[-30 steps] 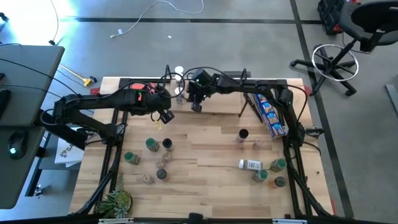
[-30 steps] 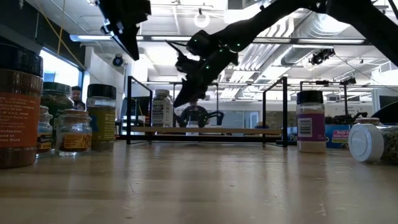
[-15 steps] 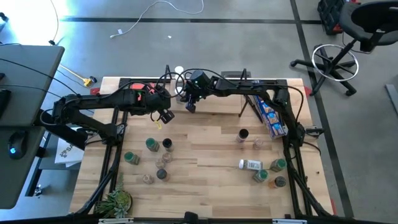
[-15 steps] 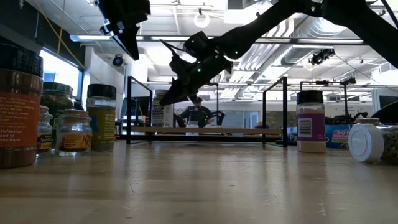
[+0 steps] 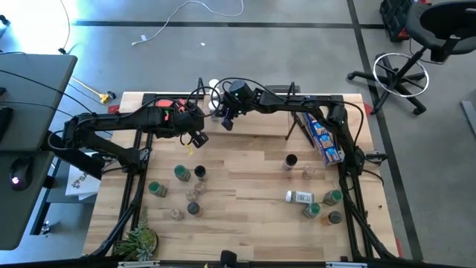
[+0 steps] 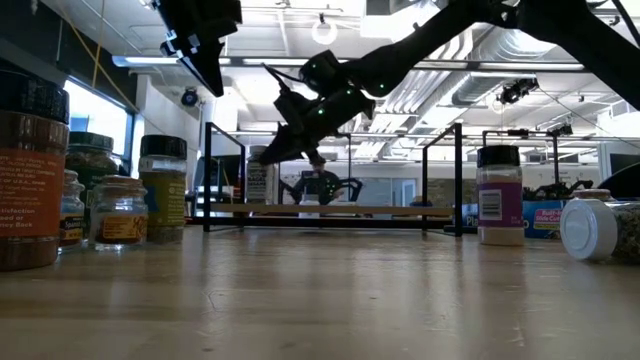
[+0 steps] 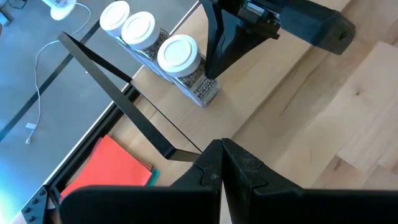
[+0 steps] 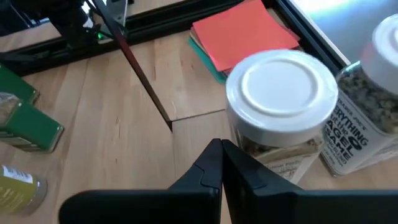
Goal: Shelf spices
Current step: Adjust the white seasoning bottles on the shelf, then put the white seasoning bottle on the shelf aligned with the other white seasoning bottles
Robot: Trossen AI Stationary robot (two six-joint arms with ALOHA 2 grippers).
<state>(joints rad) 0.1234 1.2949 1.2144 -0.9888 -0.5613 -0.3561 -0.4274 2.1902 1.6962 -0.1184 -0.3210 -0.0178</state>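
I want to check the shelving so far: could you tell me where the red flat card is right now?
In the high view, the red flat card lies at the table's far left edge, just left of the shelf and its white-lidded jars.

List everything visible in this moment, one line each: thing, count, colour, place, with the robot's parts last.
Jars on shelf: three, white lids, in a row at the shelf's left end.
Loose spice jars: about a dozen, mixed lids, in two clusters on the table's near half.
Shelf: one, light wood with black wire, at the table's far edge.
Red card: one, beside the shelf.
Blue packet: one, far right.
Plant: one, green, near-left corner.
Left gripper: shut, empty.
Right gripper: shut, beside the shelved jars.
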